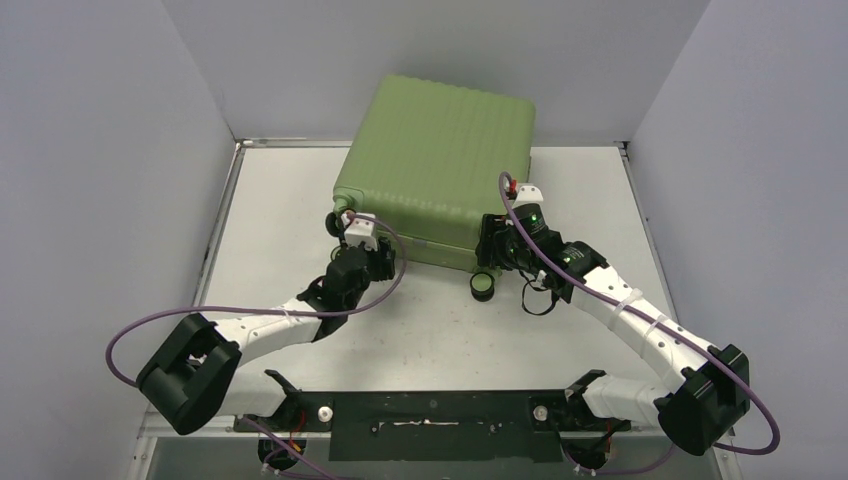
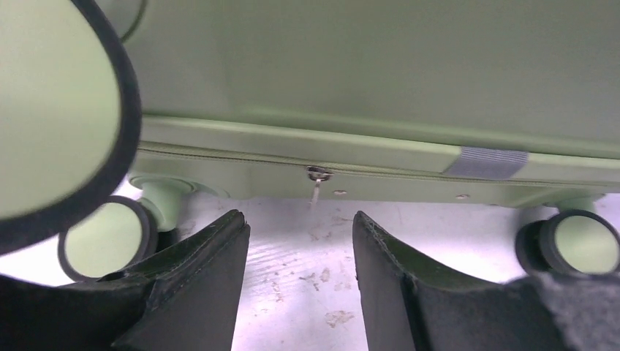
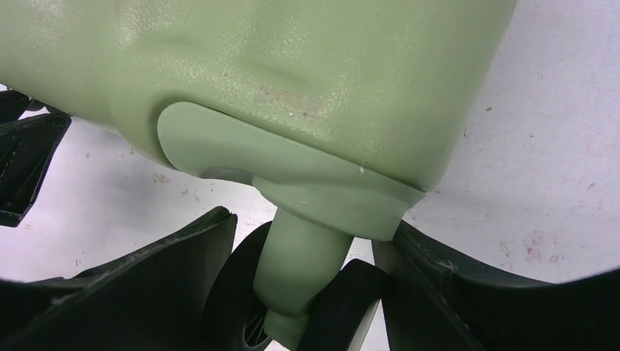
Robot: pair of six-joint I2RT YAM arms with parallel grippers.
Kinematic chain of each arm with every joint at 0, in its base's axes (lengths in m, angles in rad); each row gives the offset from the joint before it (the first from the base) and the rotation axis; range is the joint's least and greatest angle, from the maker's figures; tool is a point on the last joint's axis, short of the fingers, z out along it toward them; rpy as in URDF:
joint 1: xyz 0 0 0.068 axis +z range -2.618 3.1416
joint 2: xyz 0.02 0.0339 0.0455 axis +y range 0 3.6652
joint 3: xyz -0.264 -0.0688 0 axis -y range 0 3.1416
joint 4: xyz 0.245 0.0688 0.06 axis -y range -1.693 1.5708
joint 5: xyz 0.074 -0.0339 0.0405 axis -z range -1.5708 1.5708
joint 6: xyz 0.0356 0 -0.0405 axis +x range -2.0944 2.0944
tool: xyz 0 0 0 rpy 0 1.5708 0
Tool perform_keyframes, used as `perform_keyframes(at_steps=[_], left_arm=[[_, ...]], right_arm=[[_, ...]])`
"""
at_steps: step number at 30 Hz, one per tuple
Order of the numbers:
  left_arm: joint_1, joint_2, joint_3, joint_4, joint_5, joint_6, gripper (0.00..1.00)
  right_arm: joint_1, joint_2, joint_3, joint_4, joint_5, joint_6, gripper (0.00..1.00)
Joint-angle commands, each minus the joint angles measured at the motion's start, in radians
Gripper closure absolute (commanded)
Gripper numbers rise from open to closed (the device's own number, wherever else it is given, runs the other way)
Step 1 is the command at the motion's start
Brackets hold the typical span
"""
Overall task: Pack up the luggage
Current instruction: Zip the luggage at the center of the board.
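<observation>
luggage (image 1: pixel 440 160) — ribbed green hard shell | left pincer (image 2: pixel 298 219) apart, facing metal zipper pull (image 2: pixel 316 184) | right pincer (image 3: pixel 305 228) clamped on black caster (image 3: pixel 345 292)

A white table (image 1: pixel 430 330) with a thin metal rim (image 1: pixel 222 215) fills a small booth closed in by three plain, pale grey walls. The left wall (image 1: pixel 100 150) and right wall (image 1: pixel 760 150) slant outward toward the viewer, and the back wall (image 1: pixel 430 50) meets them in straight corners behind the table's far edge. The tabletop is matte and scuffed, dotted with small brownish specks and faint smudges that show most clearly up close, and soft, even light leaves only faint, blurred shadows on it.
</observation>
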Motion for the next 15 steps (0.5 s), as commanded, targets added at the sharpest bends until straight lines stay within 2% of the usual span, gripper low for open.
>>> perform_keyframes(at_steps=[1,7,15], left_arm=[[-0.018,-0.001,-0.016,0.185,0.108,0.001,0.48],[-0.041,-0.039,-0.113,0.307,0.048,-0.025,0.47],[-0.041,0.017,-0.101,0.355,0.009,-0.018,0.47]], right_arm=[[0.026,-0.016,0.059,0.082,-0.087,0.029,1.0],[0.026,-0.016,0.053,0.095,-0.116,0.034,1.0],[0.027,-0.009,0.056,0.112,-0.14,0.038,1.0]])
